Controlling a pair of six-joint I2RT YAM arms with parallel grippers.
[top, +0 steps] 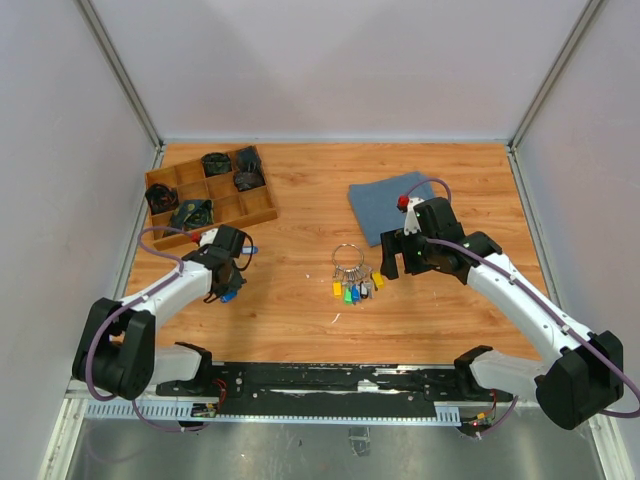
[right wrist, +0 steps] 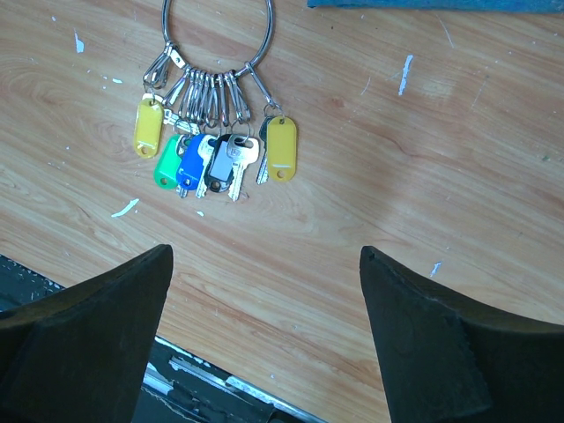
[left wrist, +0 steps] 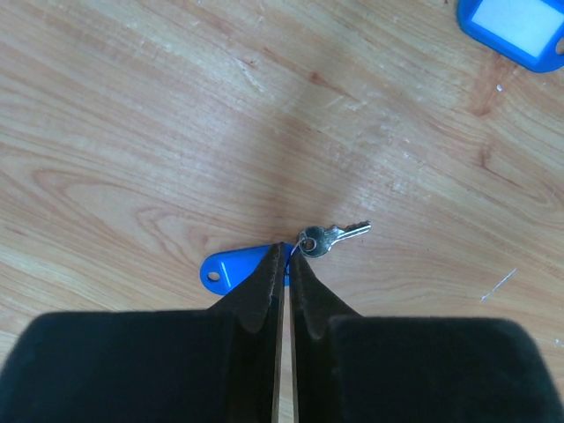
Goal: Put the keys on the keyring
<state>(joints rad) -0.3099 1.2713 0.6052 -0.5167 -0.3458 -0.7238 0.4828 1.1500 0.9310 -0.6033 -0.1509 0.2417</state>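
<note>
At the far left of the wood-grain counter [top: 300, 325] sits a wooden tray [top: 228, 208], split into square compartments, several of which hold dark crumpled bundles. Just near of it, the left claw [left wrist: 286, 250] is drawn down to a thin slit. Its black tapered tips pinch the bright blue key [left wrist: 231, 269] where the flat, rounded plastic head meets its small silver blade. The key lies flat on the counter. A second blue key tag [left wrist: 515, 31], glossy with a pale label window, rests a little farther off. At mid-counter lies the keyring [right wrist: 211, 97], a thin silver wire loop with clips fanning out to yellow, green, blue and dark tags. Just right of it, the right claw [right wrist: 264, 256] stands wide and holds nothing. Far of that claw lies a folded blue-grey cloth [top: 390, 205].
</note>
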